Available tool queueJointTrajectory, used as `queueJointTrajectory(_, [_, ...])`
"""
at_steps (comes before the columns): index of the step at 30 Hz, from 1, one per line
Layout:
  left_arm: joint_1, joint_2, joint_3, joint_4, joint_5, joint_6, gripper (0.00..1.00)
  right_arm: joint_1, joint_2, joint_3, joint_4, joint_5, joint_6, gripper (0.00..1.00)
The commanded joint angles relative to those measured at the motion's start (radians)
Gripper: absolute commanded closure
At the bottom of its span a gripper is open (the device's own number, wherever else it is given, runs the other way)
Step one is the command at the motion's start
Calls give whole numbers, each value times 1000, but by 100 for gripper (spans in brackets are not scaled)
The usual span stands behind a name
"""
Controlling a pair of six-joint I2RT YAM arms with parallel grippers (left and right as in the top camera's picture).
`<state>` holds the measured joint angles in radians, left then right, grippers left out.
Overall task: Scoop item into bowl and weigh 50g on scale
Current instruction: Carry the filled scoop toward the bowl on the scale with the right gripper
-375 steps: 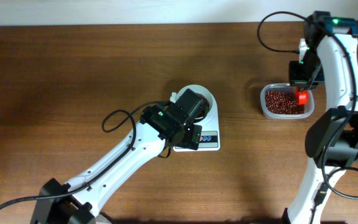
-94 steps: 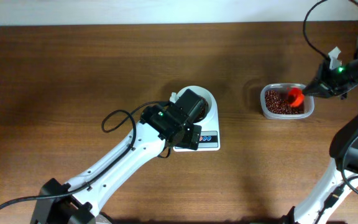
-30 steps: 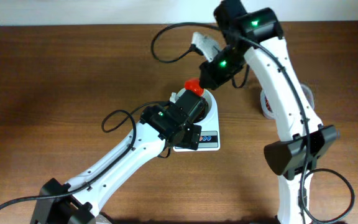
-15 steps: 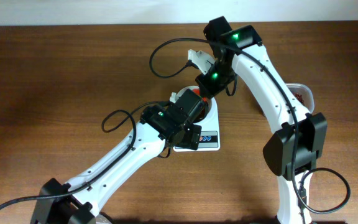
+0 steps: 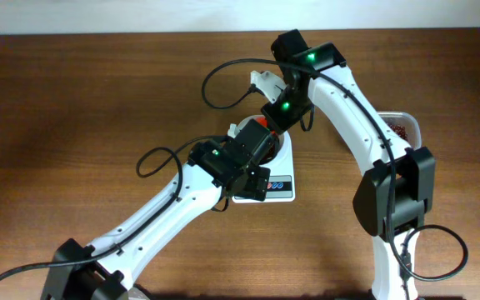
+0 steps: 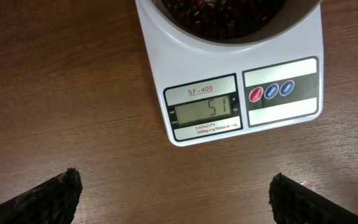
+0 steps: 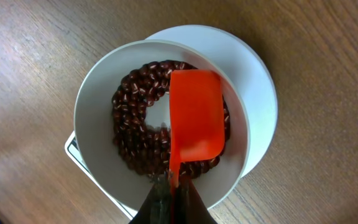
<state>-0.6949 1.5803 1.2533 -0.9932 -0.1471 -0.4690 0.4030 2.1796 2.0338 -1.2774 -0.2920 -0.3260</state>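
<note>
— What is seen nearest the front edge of the desk?

— The left gripper [image 6: 176, 202] is held spread wide, with nothing between its fingers, above the wood just in front of the scale [image 6: 229, 93]. Its pose is unchanged from every earlier frame.

— And on the scale?

— 51 is read on the display [image 6: 204, 112]. The bowl [image 7: 95, 93] is seated on the scale near the middle of the desk, and the beans [image 7: 132, 99] are lying in it as a ring around a bare patch.

— What has changed?

— Three seconds ago the red scoop [image 7: 196, 115] was dipped in the clear tub [image 5: 402, 127] by the right edge. It has been carried across and is now held over the bowl, its handle pinched by the right gripper [image 7: 173, 196]. Whether the beans are touched by it cannot be told.

— And farther back?

— The tub is mostly hidden behind the right arm.
</note>
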Motion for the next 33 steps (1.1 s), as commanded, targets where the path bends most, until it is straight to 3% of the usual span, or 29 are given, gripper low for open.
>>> queueJointTrajectory(1, [-3, -5, -6, 1, -11, -5, 1, 3, -11, -27, -30, -35, -7, 96])
queueJointTrajectory(8, [-3, -5, -6, 2, -11, -5, 1, 3, -11, -27, -65, -76, -7, 96])
queueJointTrajectory(16, [-3, -5, -6, 1, -11, -5, 1, -9, -11, -27, -73, -281, 54, 96])
queueJointTrajectory(20, [-3, -5, -6, 1, -11, -5, 1, -64, -11, -27, -74, -389, 148, 96])
queueJointTrajectory(26, [-3, -5, -6, 1, -11, -5, 1, -150, -11, -27, -79, -512, 152, 96])
queueJointTrajectory(33, [-3, -5, -6, 1, -11, -5, 1, -185, -11, -27, -99, -513, 147, 96])
